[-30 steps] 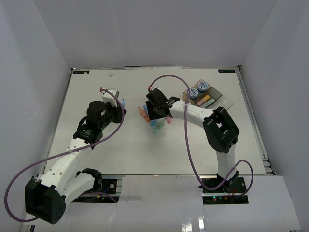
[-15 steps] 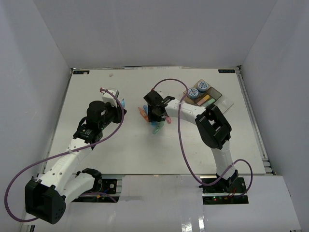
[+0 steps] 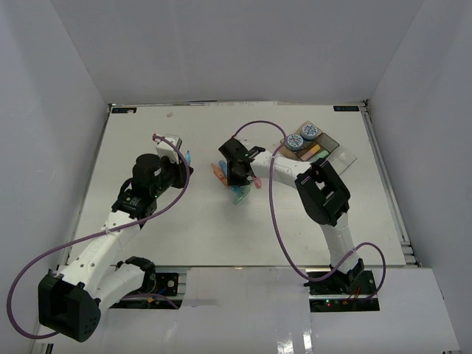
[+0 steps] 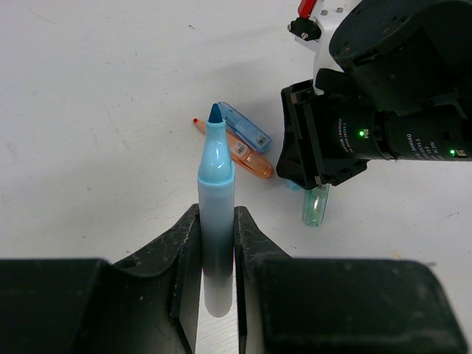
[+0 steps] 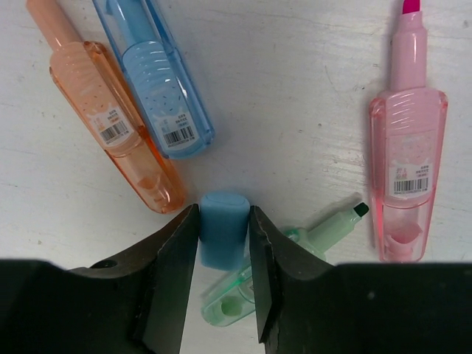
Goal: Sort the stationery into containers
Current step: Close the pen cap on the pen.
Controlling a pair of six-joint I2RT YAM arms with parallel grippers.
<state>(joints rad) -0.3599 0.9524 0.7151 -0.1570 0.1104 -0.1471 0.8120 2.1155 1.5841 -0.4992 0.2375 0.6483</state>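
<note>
Black jaws of the right gripper [image 5: 223,215] press against both sides of a short blue cap [image 5: 223,242], down among a loose cluster of stationery on the white counter [image 5: 295,88]. An orange highlighter [image 5: 110,125] and a blue highlighter [image 5: 156,85] lie side by side, touching, just up and left of the cap. A green highlighter [image 5: 299,247] with its dark tip bared lies just beside the cap on the right, and a pink highlighter [image 5: 408,166] lies farther right, apart from the others. The left gripper [image 4: 216,217] has its jaws pinching an uncapped blue pen [image 4: 215,184] by the barrel, tip pointing up and toward the counter's back edge. From above, the containers [image 3: 338,146] sit well apart at the counter's far right, holding two blue-and-white rolls [image 3: 295,141] with pastel pieces [image 3: 316,153] beside them.
</note>
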